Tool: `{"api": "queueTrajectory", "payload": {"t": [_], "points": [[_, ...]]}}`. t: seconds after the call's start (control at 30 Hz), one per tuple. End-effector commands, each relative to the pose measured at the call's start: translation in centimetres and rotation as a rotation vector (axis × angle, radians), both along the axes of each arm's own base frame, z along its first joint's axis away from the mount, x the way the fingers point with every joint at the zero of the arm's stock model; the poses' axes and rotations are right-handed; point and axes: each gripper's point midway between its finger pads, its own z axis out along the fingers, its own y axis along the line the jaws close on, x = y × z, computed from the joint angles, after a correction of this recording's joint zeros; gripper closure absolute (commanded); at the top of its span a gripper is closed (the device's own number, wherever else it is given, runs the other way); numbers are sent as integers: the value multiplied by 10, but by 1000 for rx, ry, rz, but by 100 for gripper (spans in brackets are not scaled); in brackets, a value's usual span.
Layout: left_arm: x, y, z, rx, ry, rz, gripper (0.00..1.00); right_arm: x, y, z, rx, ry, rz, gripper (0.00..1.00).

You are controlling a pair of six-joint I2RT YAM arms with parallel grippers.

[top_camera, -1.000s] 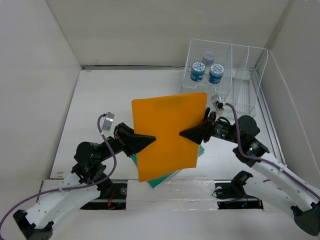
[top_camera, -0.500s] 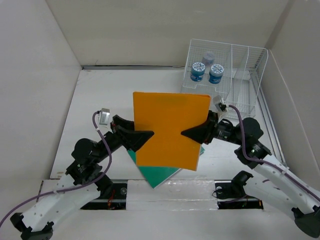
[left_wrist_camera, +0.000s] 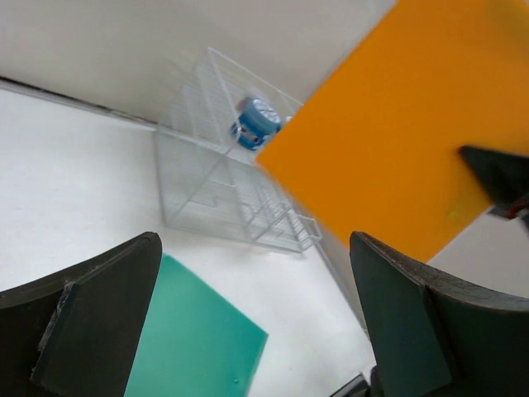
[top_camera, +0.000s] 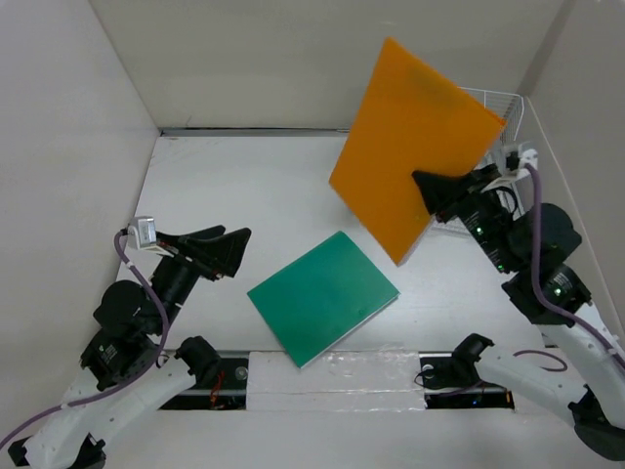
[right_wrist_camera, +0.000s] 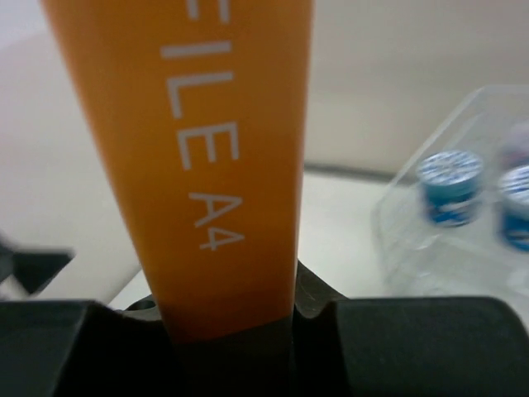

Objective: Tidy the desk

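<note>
Your right end effector [top_camera: 427, 186] clamps the file [top_camera: 410, 137], tilted above the rack [left_wrist_camera: 219, 190] at upper right; your left end effector [top_camera: 223, 252], open and empty, is nearer the folder [top_camera: 322, 296].

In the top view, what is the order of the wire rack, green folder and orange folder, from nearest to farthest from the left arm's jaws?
1. green folder, flat on the desk, centre.
2. orange folder, held up at the right.
3. wire rack, far right corner, mostly hidden behind that folder.
</note>
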Motion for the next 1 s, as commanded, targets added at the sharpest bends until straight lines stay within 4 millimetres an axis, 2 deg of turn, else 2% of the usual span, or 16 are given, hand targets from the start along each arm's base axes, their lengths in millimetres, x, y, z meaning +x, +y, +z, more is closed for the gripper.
{"api": "queueTrajectory", "payload": {"t": [0.0, 0.03, 0.07, 0.23, 0.4, 0.43, 0.57, 0.6, 0.67, 0.7, 0.77, 0.8, 0.87, 0.9, 0.93, 0.97], "points": [[3, 18, -15, 93, 42, 85, 6, 14, -82, 46, 11, -62, -420, 100], [4, 20, -19, 110, 49, 92, 6, 21, -106, 51, -2, -38, -563, 100], [4, 20, -22, 116, 52, 95, 6, 22, -116, 48, -15, -25, -620, 100], [6, 16, -35, 142, 60, 83, 7, 27, -161, 76, -61, -53, -898, 100], [6, 13, -43, 160, 57, 70, 7, 35, -182, 83, -139, -77, -1041, 100], [6, 13, -43, 159, 54, 71, 7, 35, -185, 93, -92, -123, -1063, 100], [6, 10, -47, 173, 53, 59, 7, 64, -185, 74, -249, -184, -1112, 100], [5, 10, -48, 176, 53, 52, 7, 68, -196, 73, -261, -194, -1141, 100], [5, 9, -49, 180, 52, 49, 7, 86, -187, 69, -281, -264, -1063, 100], [5, 10, -49, 179, 55, 52, 7, 93, -201, 67, -294, -278, -1096, 100], [4, 10, -48, 176, 50, 49, 7, 109, -198, 63, -295, -306, -1017, 100], [3, 10, -47, 173, 45, 50, 7, 119, -213, 52, -311, -288, -1036, 100], [3, 12, -46, 173, 37, 54, 7, 133, -213, 43, -272, -293, -968, 100], [3, 12, -47, 176, 36, 54, 7, 142, -216, 28, -270, -275, -957, 100], [3, 12, -47, 182, 38, 54, 7, 147, -224, 24, -226, -286, -946, 100], [3, 12, -47, 182, 38, 54, 7, 148, -220, 25, -232, -293, -923, 100]]}}
